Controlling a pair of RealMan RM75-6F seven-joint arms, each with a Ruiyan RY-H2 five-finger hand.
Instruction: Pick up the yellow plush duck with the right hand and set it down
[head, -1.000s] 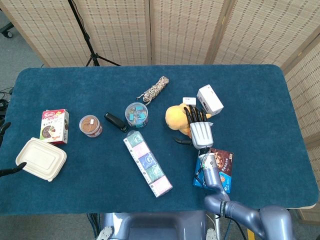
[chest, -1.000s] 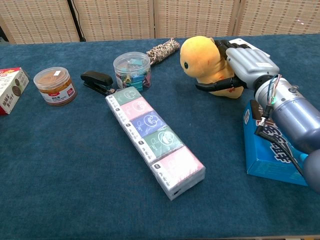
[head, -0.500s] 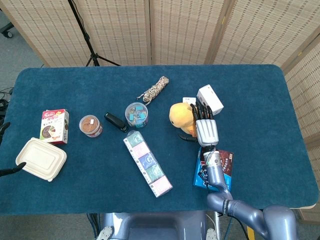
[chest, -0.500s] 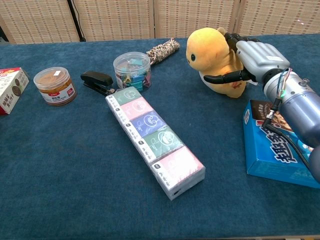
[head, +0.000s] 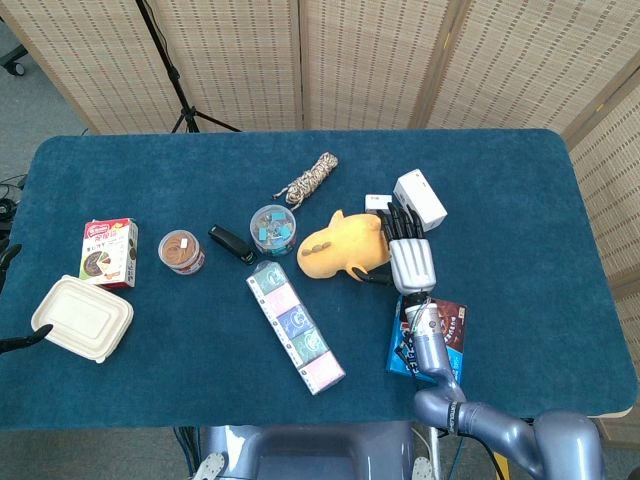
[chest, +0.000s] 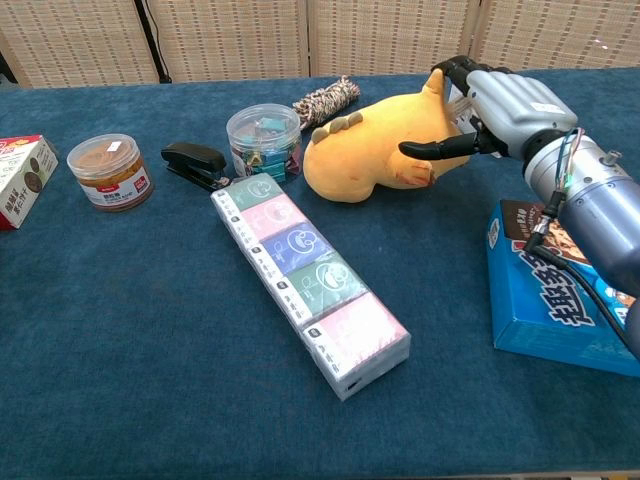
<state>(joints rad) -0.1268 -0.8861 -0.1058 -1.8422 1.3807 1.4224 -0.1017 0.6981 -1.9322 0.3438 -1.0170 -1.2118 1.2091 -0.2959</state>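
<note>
Looking at head view first: yellow plush duck (head: 338, 245) lies tipped on its side on the blue table (head: 520, 180), head end toward the clear tub of binder clips (head: 272, 229), just beside it. Right hand (head: 411, 258) sits at the duck's other end, fingers (head: 398, 222) spread and touching the plush, thumb under it; can't tell if it really grips. White box (head: 420, 199) just beyond the duck, blue snack box (head: 445, 335) near the duck under the right forearm, tissue pack strip (head: 295, 326) near the duck toward the robot. Left hand (head: 8, 258) only shows as dark fingertips at the frame edge, well apart from the duck; state unclear. Chest view: duck (chest: 372, 153) lying on the cloth, right hand (chest: 495, 105) at its rear, fingers apart, thumb (chest: 432, 148) pressed along the plush. Clip tub (chest: 263, 139) just beside the duck, black stapler (chest: 194, 161) and brown-lidded jar (chest: 111, 171) further out, rope bundle (chest: 327, 99) behind the duck.
</note>
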